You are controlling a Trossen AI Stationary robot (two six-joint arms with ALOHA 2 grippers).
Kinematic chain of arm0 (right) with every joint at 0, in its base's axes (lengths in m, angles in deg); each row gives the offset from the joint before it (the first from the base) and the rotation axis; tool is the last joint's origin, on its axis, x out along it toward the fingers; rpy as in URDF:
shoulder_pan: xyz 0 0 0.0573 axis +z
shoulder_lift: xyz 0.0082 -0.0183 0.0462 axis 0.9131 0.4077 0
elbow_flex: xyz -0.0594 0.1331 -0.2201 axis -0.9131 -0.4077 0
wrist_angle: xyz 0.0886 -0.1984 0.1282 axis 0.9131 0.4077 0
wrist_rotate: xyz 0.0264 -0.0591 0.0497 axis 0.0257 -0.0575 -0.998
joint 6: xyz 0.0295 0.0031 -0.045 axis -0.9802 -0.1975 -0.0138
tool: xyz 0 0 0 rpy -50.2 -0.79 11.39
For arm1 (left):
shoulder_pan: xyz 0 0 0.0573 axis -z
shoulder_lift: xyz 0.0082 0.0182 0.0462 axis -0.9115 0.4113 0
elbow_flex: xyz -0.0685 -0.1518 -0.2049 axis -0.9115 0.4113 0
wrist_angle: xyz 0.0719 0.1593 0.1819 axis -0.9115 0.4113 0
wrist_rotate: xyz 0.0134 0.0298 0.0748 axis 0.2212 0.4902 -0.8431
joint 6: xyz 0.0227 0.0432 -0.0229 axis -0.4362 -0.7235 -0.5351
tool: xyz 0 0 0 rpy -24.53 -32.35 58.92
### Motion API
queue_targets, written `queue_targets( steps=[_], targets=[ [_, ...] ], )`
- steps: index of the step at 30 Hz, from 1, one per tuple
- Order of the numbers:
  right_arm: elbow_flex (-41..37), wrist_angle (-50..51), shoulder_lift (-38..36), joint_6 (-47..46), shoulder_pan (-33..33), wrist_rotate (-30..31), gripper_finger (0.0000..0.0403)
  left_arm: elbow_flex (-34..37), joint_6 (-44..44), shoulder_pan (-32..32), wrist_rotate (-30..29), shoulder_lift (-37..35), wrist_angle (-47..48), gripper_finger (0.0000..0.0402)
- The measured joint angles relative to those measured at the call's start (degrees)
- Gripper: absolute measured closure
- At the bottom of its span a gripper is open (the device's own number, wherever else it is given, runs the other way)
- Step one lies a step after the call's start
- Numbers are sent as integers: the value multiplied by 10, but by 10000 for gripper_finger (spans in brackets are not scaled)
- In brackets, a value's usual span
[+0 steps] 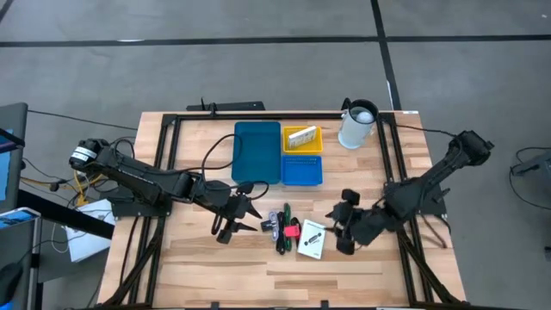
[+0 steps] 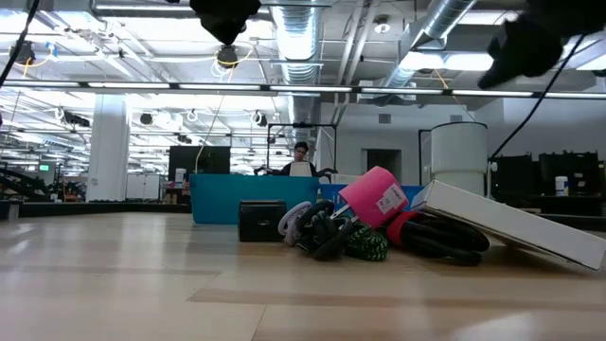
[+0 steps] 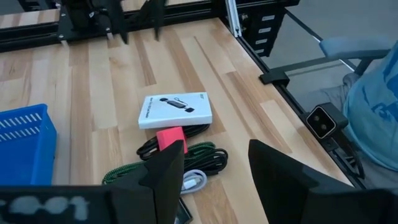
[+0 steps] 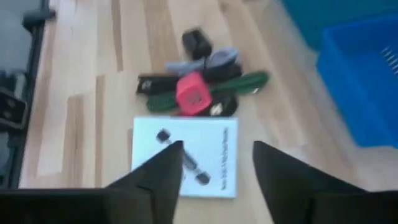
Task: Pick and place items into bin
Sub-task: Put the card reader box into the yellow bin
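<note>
While the white printed box (image 1: 312, 238) lies tilted on the worktop (image 1: 207, 267), one edge propped on the tangled cables (image 1: 282, 227), near the trays (image 1: 279, 153), the right pincer (image 1: 342, 226) hovers just right of it, fingers apart; the left pincer (image 1: 244, 217) waits open. Next, judging by this: descend and grip the box.

Both arms are matte black, built of jointed tubular links with black cables looped alongside. The left arm carries a white-and-silver cylindrical fitting at its far-left base joint. The left end effector (image 1: 244, 213) and the right end effector (image 1: 341, 226) each have two flat, dark, wedge-shaped fingers (image 3: 163, 180).
</note>
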Motion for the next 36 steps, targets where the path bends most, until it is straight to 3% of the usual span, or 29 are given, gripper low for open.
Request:
queue_targets(
  steps=[10, 19, 27, 36],
  targets=[
    [0, -99, 120, -57, 17, -11, 101, 0, 12, 0, 3, 0, 21, 233],
    [1, -174, 140, -117, 27, -52, 47, 0, 18, 0, 5, 0, 29, 233],
    [1, -181, 140, -138, 62, -55, 50, 0, 15, 0, 5, 0, 29, 233],
    [1, -116, 140, -255, 98, -52, 74, 0, 21, 0, 5, 0, 29, 233]
  ],
)
